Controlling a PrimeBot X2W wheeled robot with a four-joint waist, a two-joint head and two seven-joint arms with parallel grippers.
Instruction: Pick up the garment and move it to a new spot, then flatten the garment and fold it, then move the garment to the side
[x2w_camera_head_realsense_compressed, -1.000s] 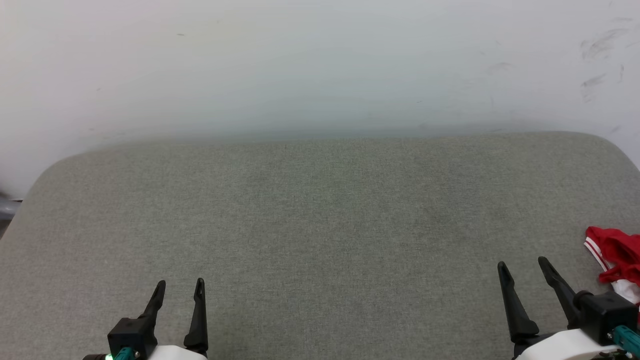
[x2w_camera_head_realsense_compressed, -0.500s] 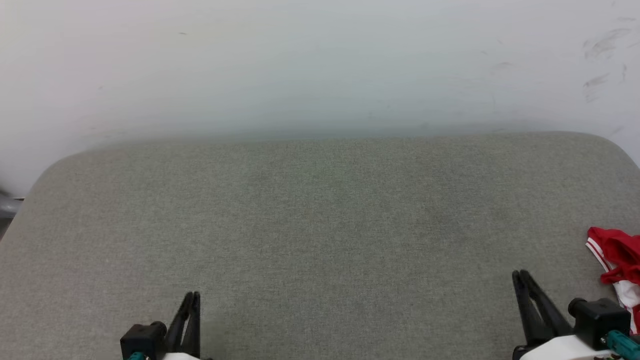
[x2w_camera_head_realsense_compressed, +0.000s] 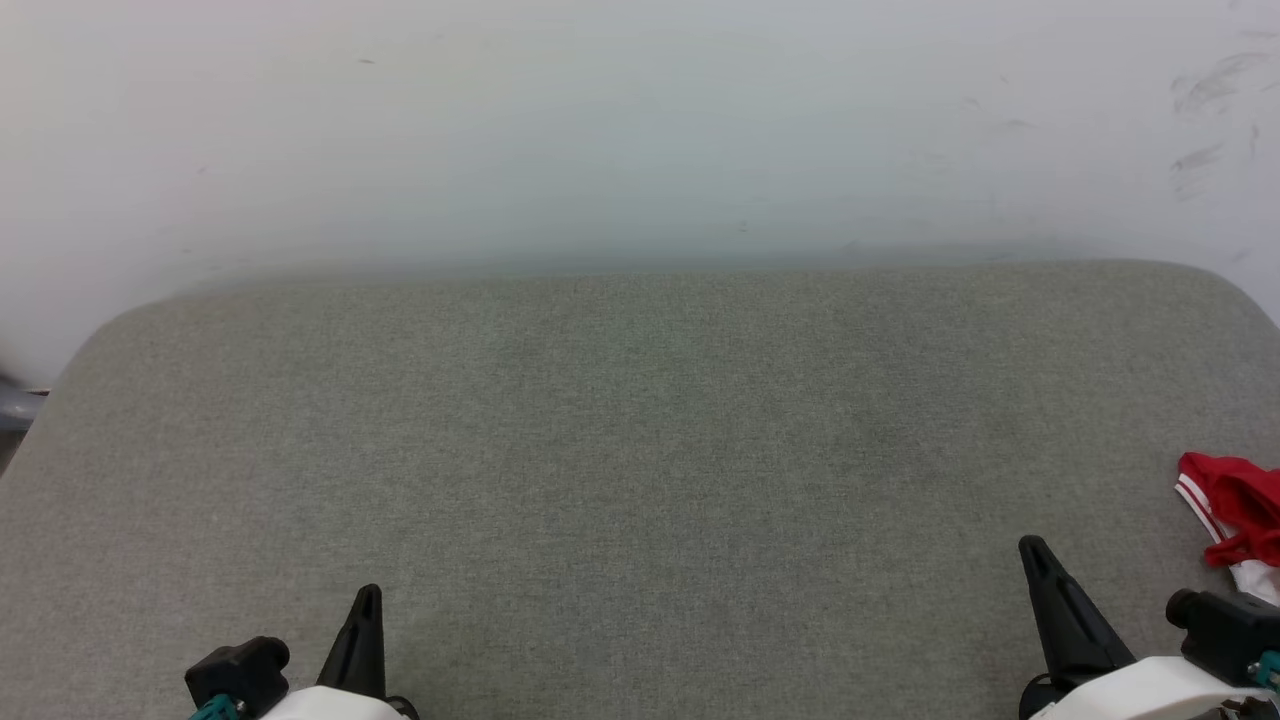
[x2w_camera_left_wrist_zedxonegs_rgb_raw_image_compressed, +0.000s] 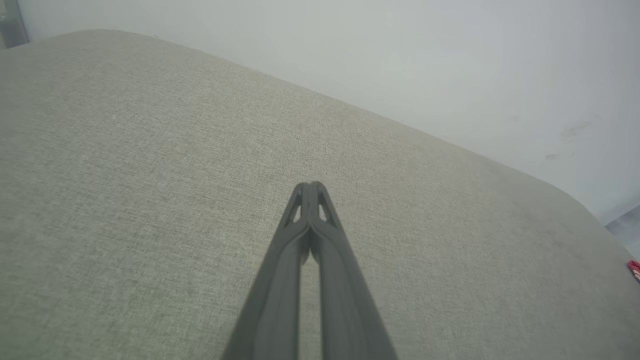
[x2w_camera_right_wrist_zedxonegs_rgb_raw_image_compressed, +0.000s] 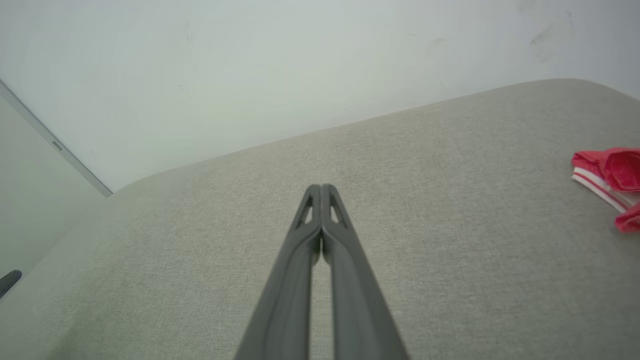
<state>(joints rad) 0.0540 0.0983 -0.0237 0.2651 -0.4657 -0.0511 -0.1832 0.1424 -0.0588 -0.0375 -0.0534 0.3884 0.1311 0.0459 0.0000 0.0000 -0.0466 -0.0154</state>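
Left gripper (x2w_camera_head_realsense_compressed: 367, 602): 7 o'clock of head view; two long dark fingers pressed together, nothing held.
Grey woven upholstered surface (x2w_camera_head_realsense_compressed: 640, 440): spans view, meets pale wall (x2w_camera_head_realsense_compressed: 640, 130) at 12 o'clock.
Right gripper (x2w_camera_head_realsense_compressed: 1036, 552): 5 o'clock; fingers pressed together, nothing held.
Red jersey-style garment (x2w_camera_head_realsense_compressed: 1232, 498), white red-striped sleeve edge: 4 o'clock, bunched, cut by frame edge, apart from right gripper.
Judgement: fits garment awaiting pickup or already set aside. If grasp needed, spread fingers beforehand; right arm nearest.

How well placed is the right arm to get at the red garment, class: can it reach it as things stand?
Probably yes: the garment lies just right of the right tool on the grey surface, nothing between them. The tool is shut, so it must open first.
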